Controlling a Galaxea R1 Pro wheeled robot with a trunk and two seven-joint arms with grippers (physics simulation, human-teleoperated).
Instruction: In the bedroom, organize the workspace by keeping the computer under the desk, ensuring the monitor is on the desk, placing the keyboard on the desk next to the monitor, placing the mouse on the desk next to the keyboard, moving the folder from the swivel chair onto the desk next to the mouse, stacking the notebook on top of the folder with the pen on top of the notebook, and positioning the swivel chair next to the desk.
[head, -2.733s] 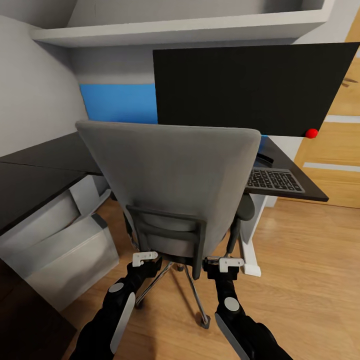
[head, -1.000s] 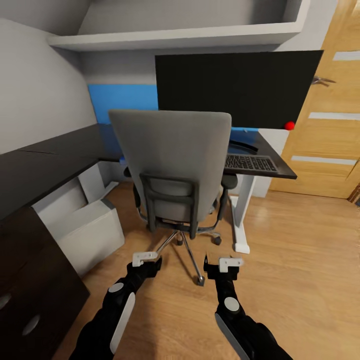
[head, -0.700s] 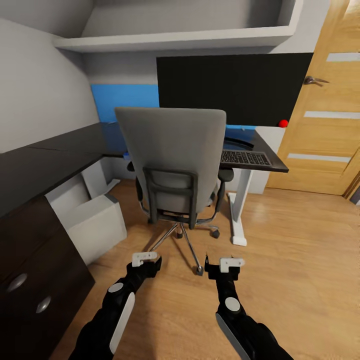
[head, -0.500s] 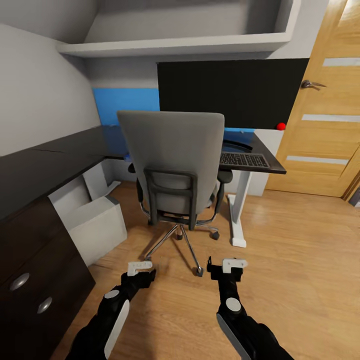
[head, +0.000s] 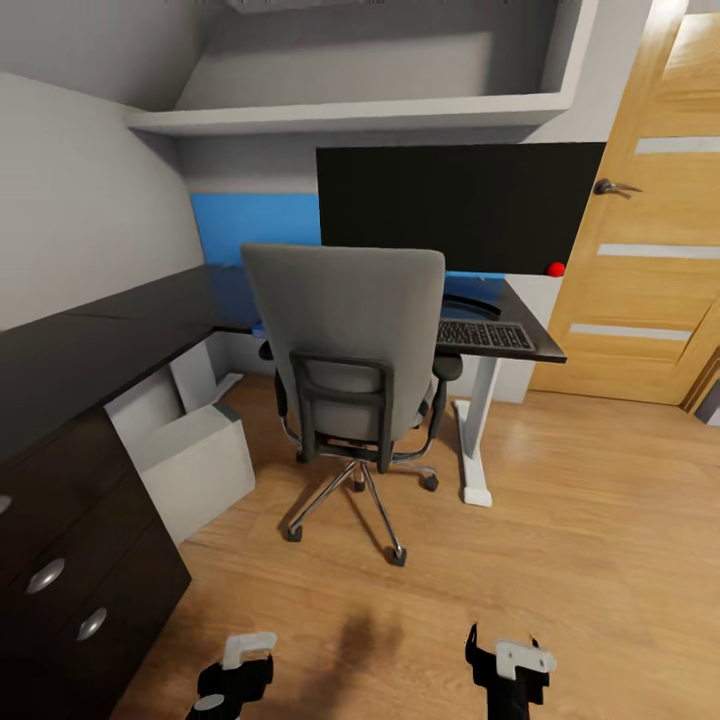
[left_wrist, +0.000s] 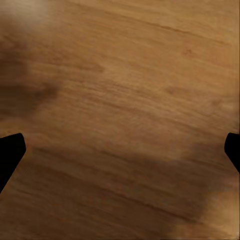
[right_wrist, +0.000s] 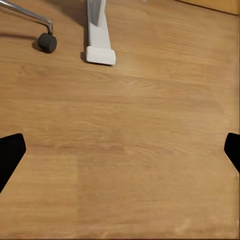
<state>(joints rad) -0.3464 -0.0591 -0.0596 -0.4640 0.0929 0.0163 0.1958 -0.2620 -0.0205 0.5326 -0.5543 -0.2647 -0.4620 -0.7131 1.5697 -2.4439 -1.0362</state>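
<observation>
Chair (head: 350, 330): one grey swivel chair stands on the wooden floor (head: 560, 560) with its back toward the camera, pushed in close to the black L-shaped counter (head: 120, 330). Its chrome star base (head: 350, 495) rests on small dark casters. One wide black monitor (head: 455, 205) stands on the counter behind the chair, with a red dot (head: 556, 268) at its lower right corner. One keyboard (head: 482, 334) lies flat on the counter in front of the monitor, near the counter's right end, partly hidden by the chair's back. One light-grey computer (head: 190, 465) sits on the floor under the counter's left wing, just beside the dark drawers (head: 60, 580), which show three round knobs. One white counter leg (head: 475, 430) comes down to the floor right of the chair; the right wrist view shows its foot (right_wrist: 99, 35) and, near it, one chair caster (right_wrist: 47, 43). A grey shelf (head: 350, 110) runs along the wall above the monitor, and a wooden door (head: 650, 230) with a metal handle (head: 610, 186) stands to the right.

Two grippers hang low over the floor, well apart from the chair. The left gripper (head: 240, 670) and the right gripper (head: 510, 670) both sit at the bottom edge of the head view. In each wrist view the two dark fingertips (left_wrist: 9, 152) (right_wrist: 9, 152) lie at opposite edges with bare floor between them, so both sets of jaws are spread wide and hold nothing.
</observation>
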